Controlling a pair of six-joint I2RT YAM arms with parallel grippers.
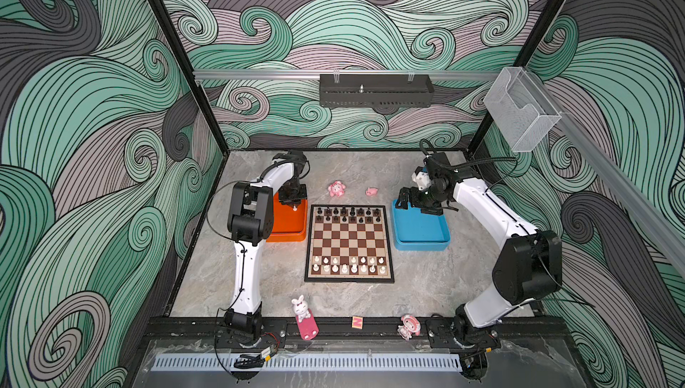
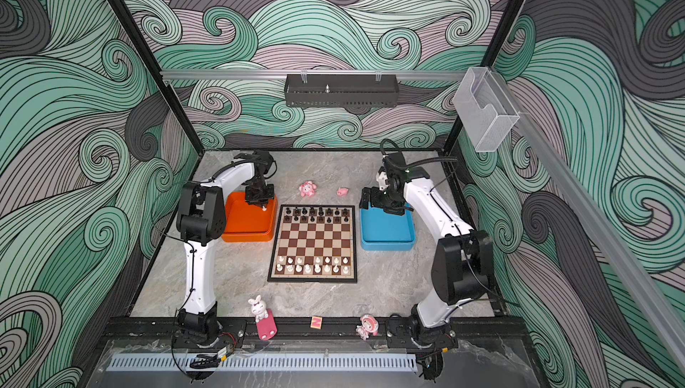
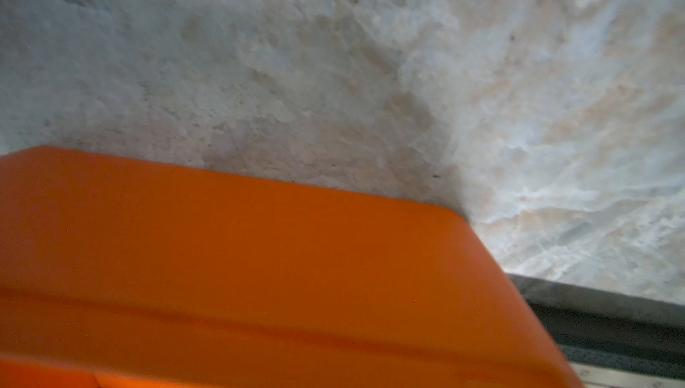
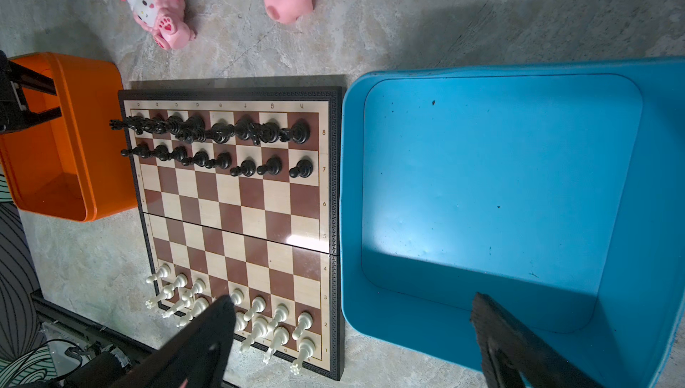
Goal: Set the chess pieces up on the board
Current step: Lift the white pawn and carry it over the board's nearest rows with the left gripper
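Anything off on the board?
One gap: the white pawn row on the board lacks its fourth piece from the left in a top view. The left end effector grips a small white piece over the orange tray.

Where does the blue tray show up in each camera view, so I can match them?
In a top view: blue tray right of the board.
In a top view: again right of the board, tray.
Left wrist: not in it; only the orange tray shows.
Right wrist: large, beside the board's numbered edge.
Shared landmark: the board.
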